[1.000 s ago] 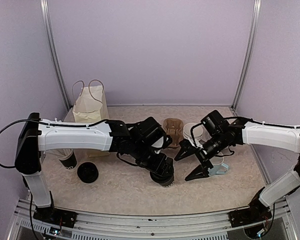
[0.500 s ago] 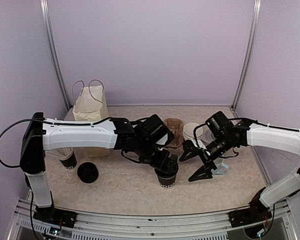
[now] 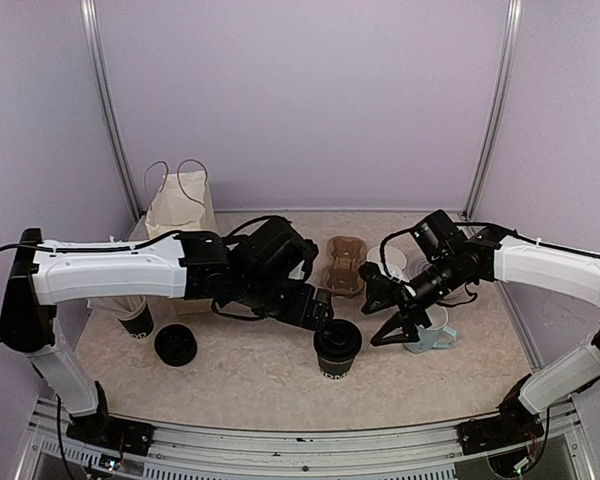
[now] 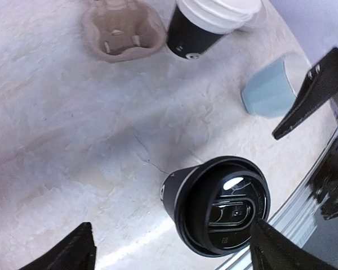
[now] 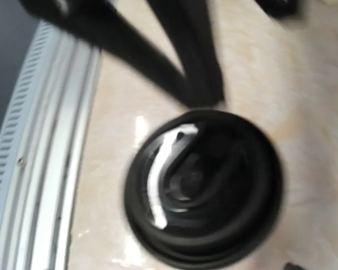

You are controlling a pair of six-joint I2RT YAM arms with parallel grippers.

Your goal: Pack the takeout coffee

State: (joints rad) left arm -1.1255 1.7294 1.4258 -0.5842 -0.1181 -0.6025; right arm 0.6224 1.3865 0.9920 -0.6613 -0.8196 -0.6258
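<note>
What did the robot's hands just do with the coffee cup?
The left hand let go of the lidded coffee cup and pulled back to its left, open. The right hand, also open, barely moved. The paper bag, blue mug and cardboard carrier stayed put.

a: top view?
b: high, behind the near edge, facing down over the whole table.
a: wrist views?
b: both look down from close, the right nearest and blurred; all three share the lidded cup.
</note>
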